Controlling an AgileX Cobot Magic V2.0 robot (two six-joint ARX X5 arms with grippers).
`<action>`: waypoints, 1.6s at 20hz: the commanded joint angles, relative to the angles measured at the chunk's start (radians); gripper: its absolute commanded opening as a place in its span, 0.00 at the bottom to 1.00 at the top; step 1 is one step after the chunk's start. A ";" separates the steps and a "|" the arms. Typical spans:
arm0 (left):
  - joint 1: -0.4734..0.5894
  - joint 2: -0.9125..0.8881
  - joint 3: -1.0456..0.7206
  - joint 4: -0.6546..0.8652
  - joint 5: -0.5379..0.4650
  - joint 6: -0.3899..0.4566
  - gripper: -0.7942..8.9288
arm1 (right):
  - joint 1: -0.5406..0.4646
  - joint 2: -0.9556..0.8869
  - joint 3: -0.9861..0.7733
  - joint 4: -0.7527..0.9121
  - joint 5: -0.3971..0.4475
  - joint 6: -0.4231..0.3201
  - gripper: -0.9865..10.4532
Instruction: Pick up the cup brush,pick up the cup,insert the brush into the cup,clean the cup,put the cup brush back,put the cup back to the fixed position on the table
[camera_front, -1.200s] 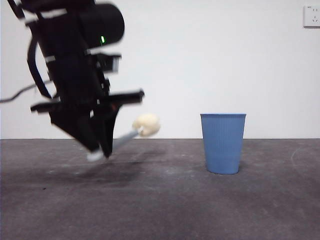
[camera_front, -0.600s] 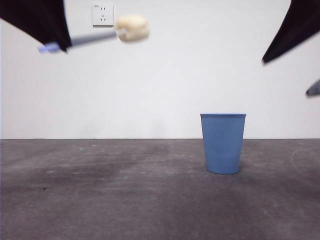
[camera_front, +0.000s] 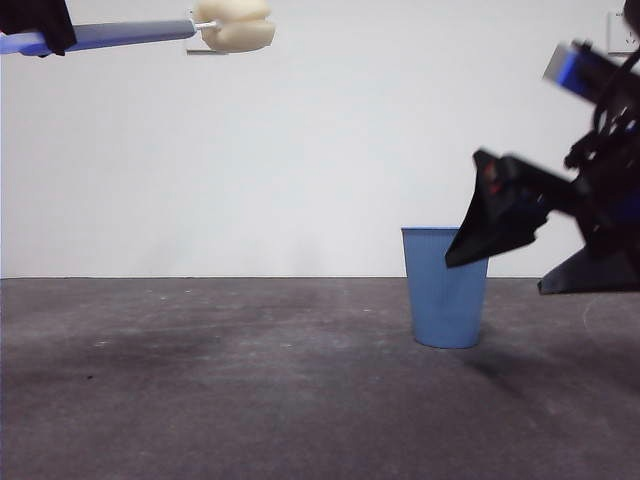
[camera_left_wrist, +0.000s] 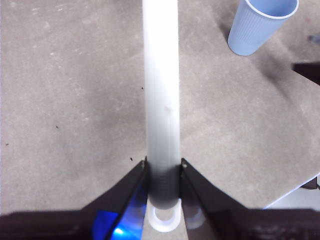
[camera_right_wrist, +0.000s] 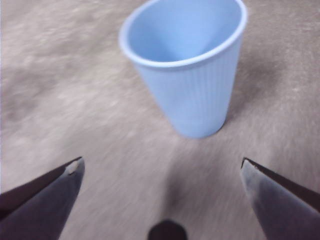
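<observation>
The cup brush (camera_front: 150, 32) is now high in the air, far above the table (camera_front: 250, 380) and well to the side of the cup (camera_front: 446, 288). A second ago it was low, close to the table, so the first step is done: the brush is picked up. Half a second ago it sloped a bit; now it lies almost flat, its yellow sponge head pointing toward the cup's side.

The left gripper (camera_left_wrist: 164, 172) holds the brush handle tight between its two jaws, near the white loop end (the loop peeks out behind the jaws).

The other change is the right gripper (camera_front: 520, 235). Half a second ago only a dark tip showed at the top corner; now it has come down beside the cup, and one jaw tip crosses in front of the cup's rim. In the right wrist view its jaws are spread wide, with the cup in front of them and not yet between them. It holds nothing.

The cup stands upright on the table, not touched as far as I can see. I think picking up the cup comes next.
</observation>
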 joint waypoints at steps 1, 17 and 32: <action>-0.003 -0.001 -0.002 -0.007 0.003 0.012 0.07 | 0.001 0.105 -0.011 0.127 0.023 -0.033 0.58; -0.016 -0.001 -0.002 -0.009 0.021 0.000 0.07 | -0.007 0.533 0.113 0.642 0.051 -0.105 0.58; -0.025 0.001 -0.002 -0.058 0.018 0.044 0.07 | -0.001 0.520 0.160 0.594 0.051 -0.114 0.07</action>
